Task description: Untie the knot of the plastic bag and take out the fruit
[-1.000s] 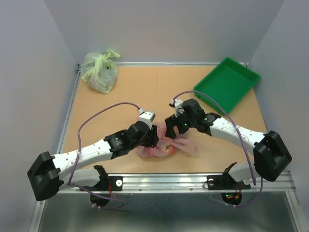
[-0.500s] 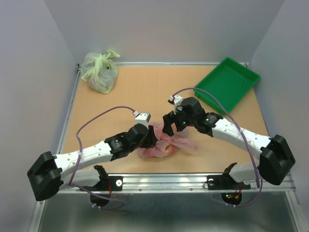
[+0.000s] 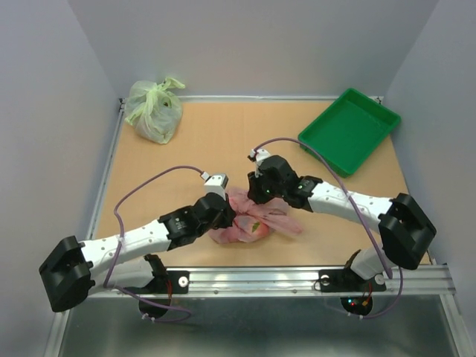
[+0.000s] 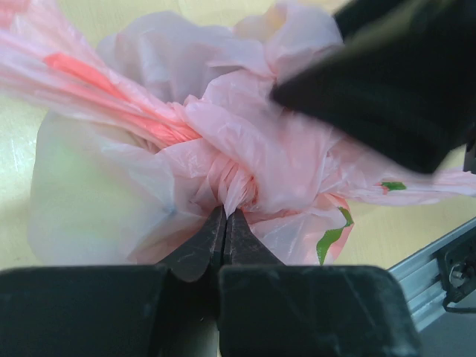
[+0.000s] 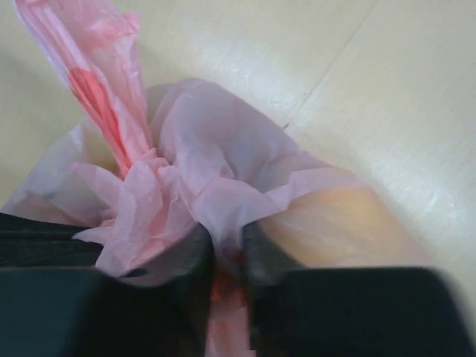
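Observation:
The pink plastic bag (image 3: 251,224) lies near the table's front edge between both arms. Its knot (image 4: 234,178) is a twisted tuft, with one long tail running up to the left. My left gripper (image 4: 224,214) is shut, its tips pinching the plastic at the base of the knot. My right gripper (image 5: 227,242) is closing on a fold of the bag just beside the knot (image 5: 141,201). In the top view the left gripper (image 3: 232,216) and right gripper (image 3: 257,199) meet over the bag. An orange-peach fruit (image 5: 349,223) shows through the film; any other fruit is hidden.
A pale green tied bag (image 3: 154,111) sits at the back left corner. A green tray (image 3: 349,128) stands at the back right. Grey walls close in the table on three sides, and a metal rail (image 3: 297,279) runs along the front edge.
The left gripper has closed on the pink bag, and the right is closing. The right arm has swung left over the bag, and the left gripper has edged in to the knot.

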Available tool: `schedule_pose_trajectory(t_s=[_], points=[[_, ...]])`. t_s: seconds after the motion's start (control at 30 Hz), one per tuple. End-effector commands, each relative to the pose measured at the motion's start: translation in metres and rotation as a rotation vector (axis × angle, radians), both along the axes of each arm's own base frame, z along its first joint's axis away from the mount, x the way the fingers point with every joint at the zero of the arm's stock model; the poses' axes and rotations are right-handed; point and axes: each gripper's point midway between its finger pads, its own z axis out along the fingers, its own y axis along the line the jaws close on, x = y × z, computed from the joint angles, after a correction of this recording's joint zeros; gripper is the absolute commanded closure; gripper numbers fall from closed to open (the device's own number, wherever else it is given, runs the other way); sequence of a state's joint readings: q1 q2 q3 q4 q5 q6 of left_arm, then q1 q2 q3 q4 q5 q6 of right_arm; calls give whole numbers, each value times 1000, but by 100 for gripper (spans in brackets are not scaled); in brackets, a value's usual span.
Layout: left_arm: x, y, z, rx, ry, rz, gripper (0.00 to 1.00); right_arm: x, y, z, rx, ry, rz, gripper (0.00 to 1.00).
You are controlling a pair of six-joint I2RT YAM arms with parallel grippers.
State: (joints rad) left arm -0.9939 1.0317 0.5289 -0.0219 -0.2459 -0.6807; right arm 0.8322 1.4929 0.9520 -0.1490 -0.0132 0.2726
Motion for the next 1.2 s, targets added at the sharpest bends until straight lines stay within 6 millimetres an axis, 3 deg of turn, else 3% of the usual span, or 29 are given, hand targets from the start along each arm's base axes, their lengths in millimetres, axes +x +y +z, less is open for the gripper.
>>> schedule_pose_trajectory(t_s=[0.0, 0.03, 0.13, 0.23, 0.27, 0.37, 0.47, 0.57, 0.6, 0.7, 0.73, 0.8, 0.87, 0.97, 1.1, 1.13, 1.17], points=[[5, 9, 5, -17, -35, 60, 100, 26, -16, 20, -10, -134, -159, 93], [7, 13, 5, -11, -35, 90, 100, 30, -22, 23, -26, -162, -184, 100], [11, 25, 6, 3, -40, 156, 100, 52, -55, 39, -103, -273, -318, 100], [16, 41, 7, 36, -45, 224, 100, 80, -109, 52, -126, -304, -535, 100], [18, 44, 10, 28, -45, 247, 100, 92, -137, 52, -107, -279, -640, 100], [28, 70, 11, 46, -44, 344, 100, 105, -181, 60, -56, -260, -780, 100], [46, 103, 18, 49, -67, 451, 100, 108, -192, 62, -35, -239, -793, 100], [62, 118, 34, 16, -114, 505, 100, 104, -180, 61, -7, -211, -719, 96], [68, 123, 41, 12, -136, 517, 100, 98, -164, 61, 15, -190, -613, 79], [80, 106, 61, -36, -183, 463, 100, 82, -131, 79, 75, -202, -400, 43], [84, 97, 72, -54, -203, 422, 100, 72, -115, 86, 80, -222, -330, 26], [89, 88, 70, -36, -192, 385, 100, 60, -99, 111, 75, -314, -219, 14], [92, 80, 72, -12, -190, 342, 100, 40, -72, 121, 43, -384, -61, 11], [93, 77, 76, -4, -198, 316, 100, 23, -42, 119, 23, -410, 124, 9], [89, 82, 80, -2, -208, 321, 100, 33, -25, 92, -49, -381, 220, 8], [88, 83, 80, -2, -208, 322, 100, 39, -20, 77, -78, -355, 229, 8], [86, 86, 78, 4, -204, 326, 100, 46, -16, 82, -87, -377, 231, 8]])
